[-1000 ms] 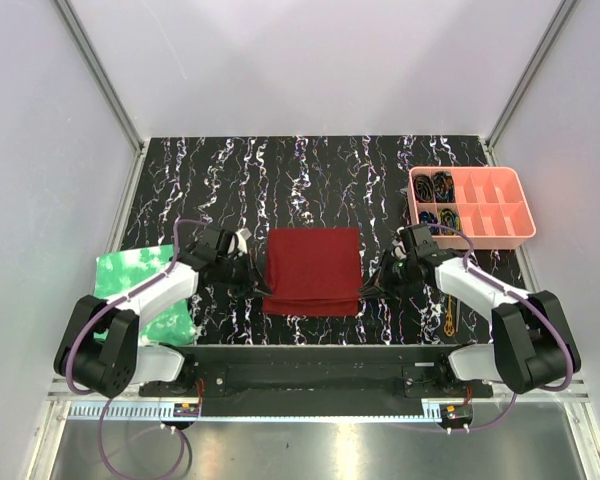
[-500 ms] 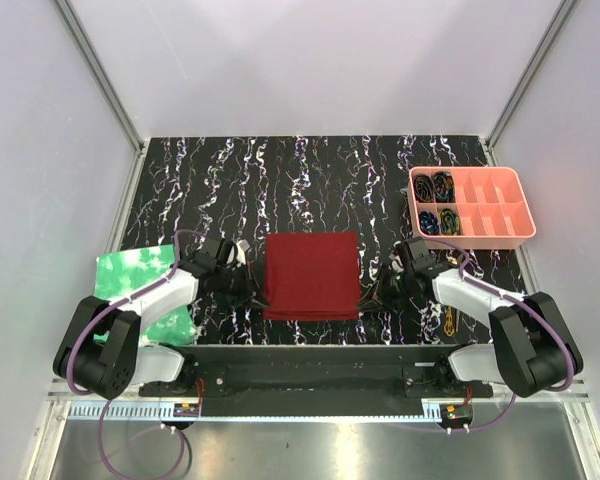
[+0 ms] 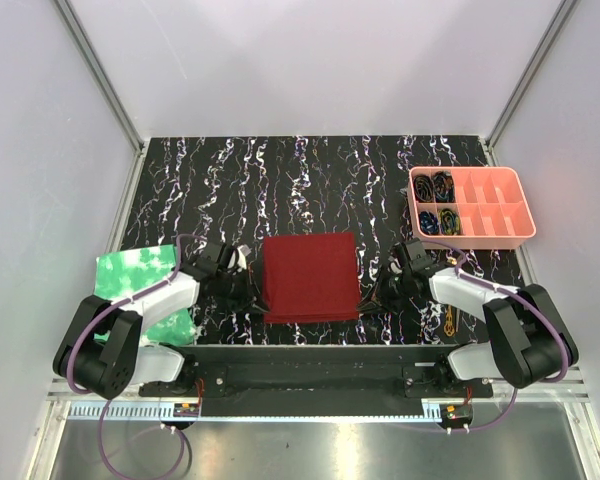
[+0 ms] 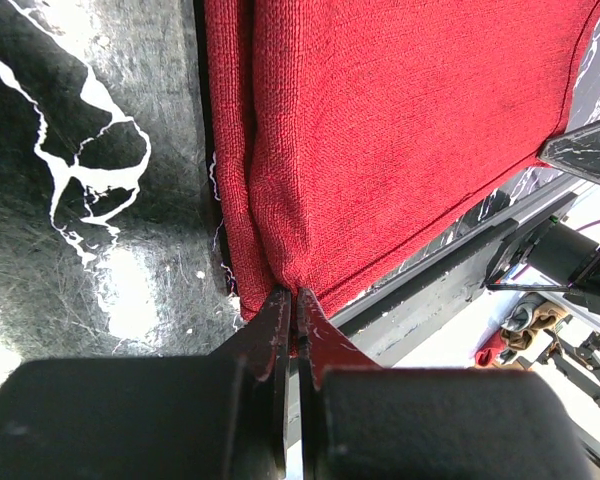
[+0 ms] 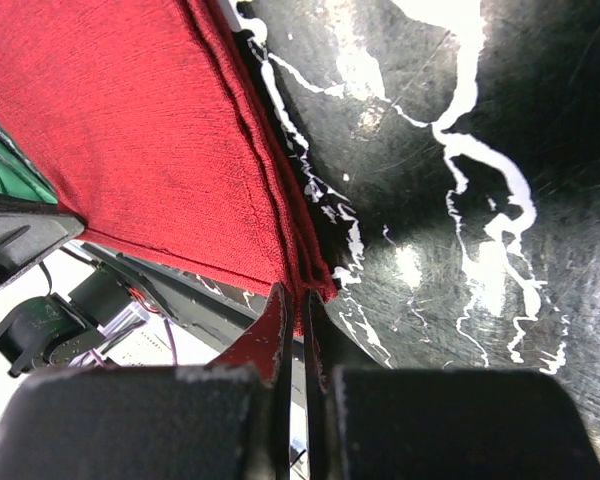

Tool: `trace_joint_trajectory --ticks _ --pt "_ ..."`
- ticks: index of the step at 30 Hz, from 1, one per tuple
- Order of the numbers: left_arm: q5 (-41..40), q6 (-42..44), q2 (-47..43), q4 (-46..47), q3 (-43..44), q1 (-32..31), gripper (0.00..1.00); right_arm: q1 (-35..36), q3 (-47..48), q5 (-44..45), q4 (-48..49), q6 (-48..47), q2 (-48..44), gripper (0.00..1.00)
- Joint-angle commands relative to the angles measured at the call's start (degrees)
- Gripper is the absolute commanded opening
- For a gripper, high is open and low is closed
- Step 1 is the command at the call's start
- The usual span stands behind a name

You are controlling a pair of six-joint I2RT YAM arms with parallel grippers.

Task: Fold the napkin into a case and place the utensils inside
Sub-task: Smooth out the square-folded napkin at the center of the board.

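Observation:
The dark red napkin (image 3: 310, 277) lies folded in layers as a rough square on the black marbled table; no narrow case form shows. My left gripper (image 3: 252, 291) is shut on its near-left corner, with the cloth (image 4: 400, 130) pinched at the tips of the gripper (image 4: 296, 300). My right gripper (image 3: 368, 296) is shut on the near-right corner, where the stacked edges of the napkin (image 5: 130, 130) run into the gripper (image 5: 302, 296). A gold utensil (image 3: 448, 320) lies on the table by the right arm, partly hidden by it.
A pink compartment tray (image 3: 525, 226) with dark coiled items stands at the back right. A bright green crinkled sheet (image 3: 130, 275) lies at the left under the left arm. The table's near rail (image 3: 310, 352) runs just in front of both held corners.
Both grippers have drawn a little toward the near edge, and the napkin has slid that way with them. Both grips stay shut.

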Motion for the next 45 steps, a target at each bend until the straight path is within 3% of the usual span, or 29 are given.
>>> trace_joint_trajectory --ticks 1,10,13,17,22,25,26,27,30,34,37,42,45 --pt "0.7 0.1 0.1 1.0 -1.3 0.0 0.04 0.1 0.0 3.2 0.3 -1.0 1.3 0.0" --pt "2.7 -0.9 -1.2 1.0 -2.5 0.0 0.13 0.1 1.2 3.9 -1.1 -0.9 2.3 0.0" --pt "4.0 -0.9 -1.8 0.1 -2.8 -0.1 0.23 0.2 1.6 4.1 -1.2 -0.8 2.6 0.0" --pt "1.2 -1.6 -7.8 -5.3 -2.0 0.0 0.46 0.2 2.3 4.2 -1.4 -0.9 3.3 0.0" --pt "-5.8 -0.9 -12.1 -12.5 5.7 0.2 0.56 0.2 2.8 3.6 -1.7 -1.5 3.5 0.05" --pt "-1.2 -1.6 -10.9 -7.6 7.9 0.1 0.51 0.2 2.5 3.2 -1.6 -1.8 3.1 0.08" --pt "1.2 -3.0 -8.1 -2.3 8.0 0.0 0.47 0.2 2.6 3.2 -1.6 -2.0 3.0 0.09" --pt "3.6 -3.5 -6.5 0.0 8.2 -0.5 0.39 0.1 2.5 3.2 -1.5 -2.2 2.8 0.11" --pt "6.3 -3.5 -1.1 4.3 9.2 -3.6 0.27 0.3 2.9 2.2 -1.4 -2.2 2.7 0.18" --pt "6.5 -3.0 3.2 6.6 7.2 -5.3 0.19 0.6 2.9 1.6 -1.4 -2.2 2.4 0.22" --pt "2.1 -1.5 3.4 2.5 4.3 -5.1 0.13 0.6 3.9 3.2 -4.8 -3.5 0.6 0.34" --pt "-3.9 -2.4 -3.3 -0.2 -2.1 -3.8 0.13 0.8 7.3 6.1 -9.6 -6.0 -5.6 0.56" --pt "-5.8 -3.4 -5.2 0.5 -3.5 -3.7 0.15 2.2 10.3 5.7 -9.8 -6.5 -5.8 0.64"
